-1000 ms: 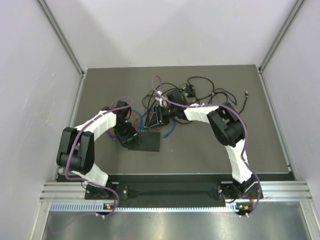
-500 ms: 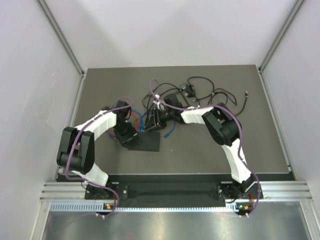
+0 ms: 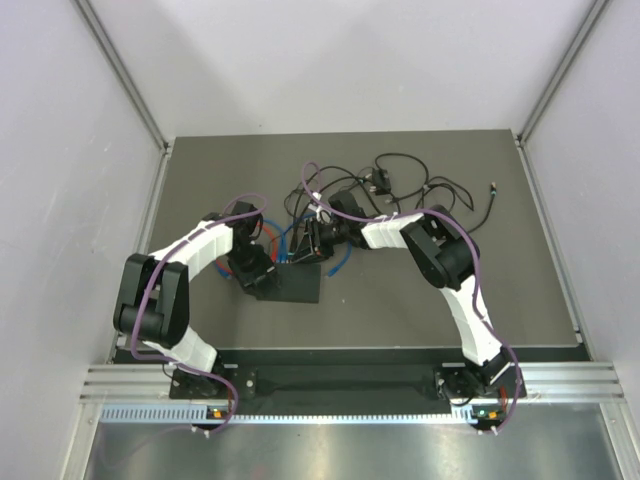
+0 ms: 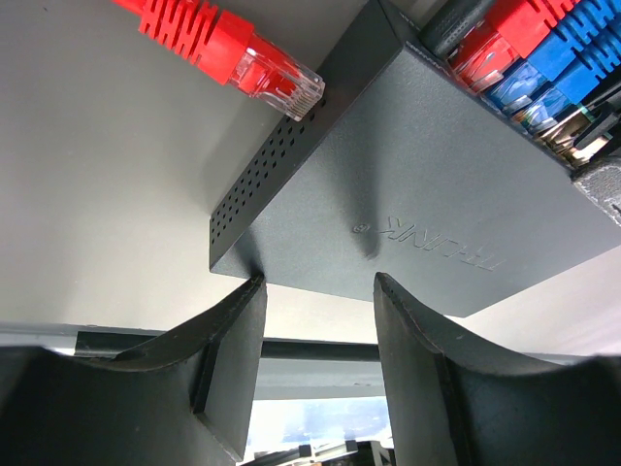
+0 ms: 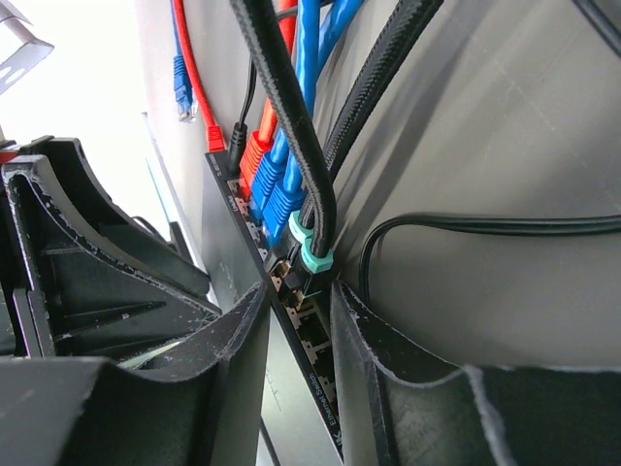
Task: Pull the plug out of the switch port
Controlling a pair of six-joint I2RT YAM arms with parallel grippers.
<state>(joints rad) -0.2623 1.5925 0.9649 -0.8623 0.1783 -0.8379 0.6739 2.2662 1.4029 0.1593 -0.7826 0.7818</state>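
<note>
The flat black switch (image 3: pixel 297 284) lies mid-table. Its port row (image 5: pixel 312 342) holds red (image 5: pixel 254 155), blue (image 5: pixel 281 189) and teal-booted black (image 5: pixel 314 254) plugs side by side. My right gripper (image 3: pixel 311 240) (image 5: pixel 296 291) is open, with its fingers (image 5: pixel 359 330) either side of the port edge and the tips just short of the teal-booted plug. My left gripper (image 3: pixel 256 274) (image 4: pixel 315 282) is open, and its fingertips (image 4: pixel 243 301) touch the switch's near edge (image 4: pixel 388 214) at the left corner.
A loose red plug (image 4: pixel 260 70) lies against the switch's vented side. Red and blue cables run back from the ports, with a loose blue plug (image 5: pixel 181 80) beyond. A tangle of black cables (image 3: pixel 400 185) lies at the back. A black cable (image 5: pixel 485 225) lies right of my right fingers.
My right gripper has lowered toward the switch's port row. The left arm and the switch have not moved.
</note>
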